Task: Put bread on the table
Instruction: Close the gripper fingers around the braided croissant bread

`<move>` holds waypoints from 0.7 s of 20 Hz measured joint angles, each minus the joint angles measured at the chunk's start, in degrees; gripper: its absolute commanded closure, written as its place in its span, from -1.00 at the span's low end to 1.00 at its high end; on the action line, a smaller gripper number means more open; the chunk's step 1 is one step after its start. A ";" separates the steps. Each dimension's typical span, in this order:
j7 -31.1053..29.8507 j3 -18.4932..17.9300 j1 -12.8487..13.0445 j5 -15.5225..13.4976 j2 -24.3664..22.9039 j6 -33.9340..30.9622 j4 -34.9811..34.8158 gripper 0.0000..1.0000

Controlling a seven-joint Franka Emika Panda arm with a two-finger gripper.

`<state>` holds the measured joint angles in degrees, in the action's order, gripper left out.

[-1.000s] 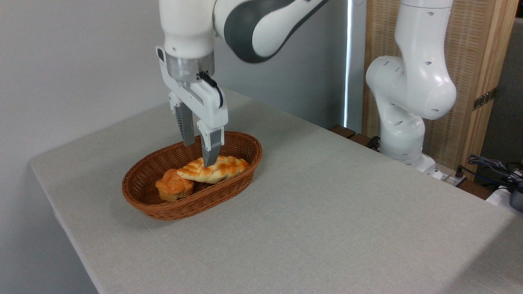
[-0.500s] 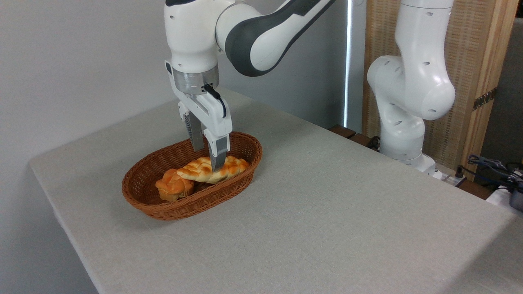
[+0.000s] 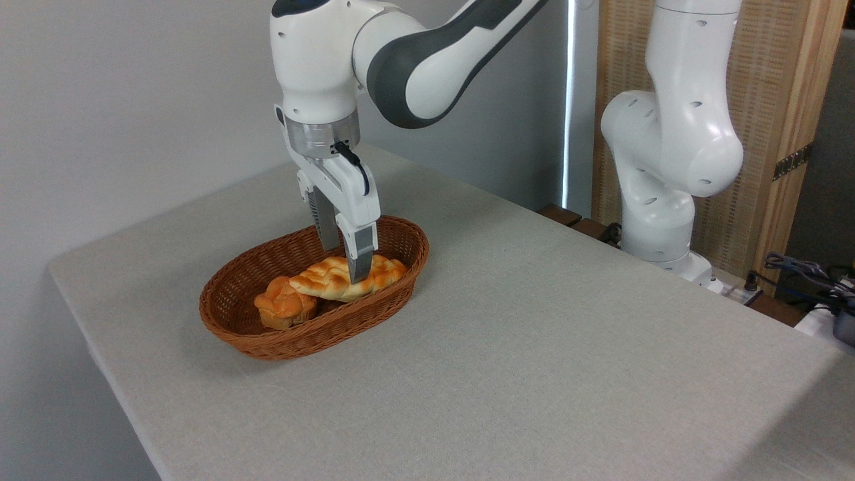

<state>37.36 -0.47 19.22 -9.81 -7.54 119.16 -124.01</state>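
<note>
Wide bare cloth is offered by the table (image 3: 534, 347) right of the basket (image 3: 247, 337); passage inside it is narrowed by its wicker rim and the bun (image 3: 284, 304).

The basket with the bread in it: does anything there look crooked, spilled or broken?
Nothing looks spilled or broken. The braided loaf lies tilted, its left end propped on the small round bun inside the wicker basket. The tool straddles the loaf with one finger either side. The table shows no crumbs.
</note>
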 measured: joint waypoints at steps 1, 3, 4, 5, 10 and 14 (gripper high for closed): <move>0.00 0.00 0.21 1.25 0.00 0.04 -0.03 -1.00; 0.00 0.00 0.67 2.57 0.01 0.06 -0.04 -1.00; 0.00 0.00 0.80 2.81 0.01 0.07 -0.04 -1.00; 0.00 0.00 0.86 2.97 0.01 0.07 -0.04 -1.00; 0.08 0.00 1.50 3.06 0.34 0.81 -0.88 -0.99; 0.08 0.00 1.90 3.10 0.77 2.48 -1.58 -0.67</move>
<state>37.44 -0.47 21.12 -6.70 -6.78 121.64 -125.59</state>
